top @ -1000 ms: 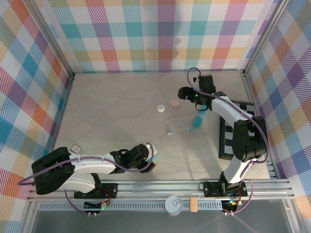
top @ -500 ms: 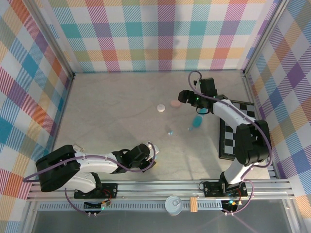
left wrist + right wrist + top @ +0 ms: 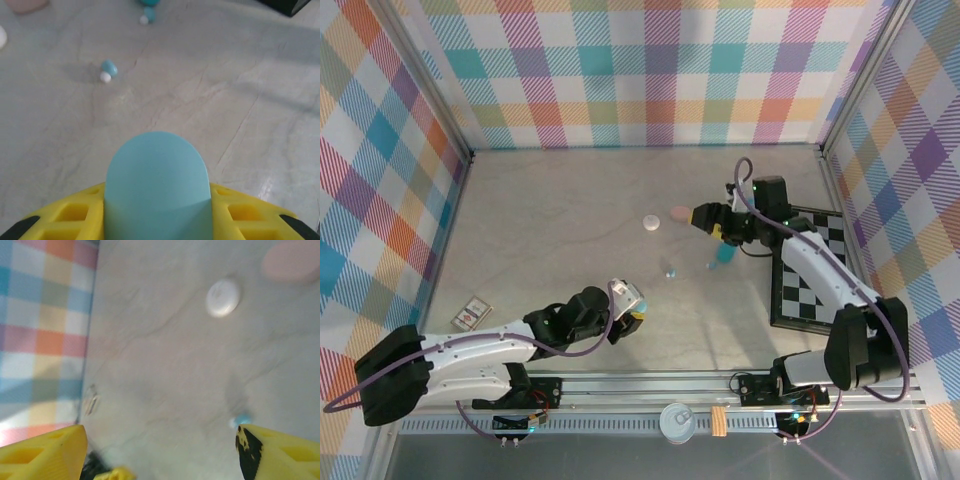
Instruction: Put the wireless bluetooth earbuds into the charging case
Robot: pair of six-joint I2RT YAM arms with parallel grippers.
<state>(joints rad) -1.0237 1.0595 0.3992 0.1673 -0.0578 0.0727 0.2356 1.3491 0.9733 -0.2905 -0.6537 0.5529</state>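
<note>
Quick look at where things stand, since the next move is all about bud vs case position.

The left end effector (image 3: 631,308) is clamped on a rounded teal case (image 3: 156,185), which looks like the charging case or half of it. It sticks out fwd between the yellow fingers in the left wrist cam.

The nearest teal bud (image 3: 107,70) sits loose on the desk (image 3: 550,220), ahead of that case and off to the left, w/ clear gap between them. From above it's up and a bit right of the left end effector. Its long axis runs diagonal in the wrist cam: teal body upper right, white tip lower left, so not lined up w/ the case.

A second bud (image 3: 145,18) lies farther out, just beside another teal piece (image 3: 723,252).

The right end effector (image 3: 712,222) is spread wide w/ nothing in it, hovering near that far teal piece, so it's closer to the second bud. For the near bud both arms look about equally placed, imo. Since the left one has its grip full, I'd guess the right has to do the picking.
</note>
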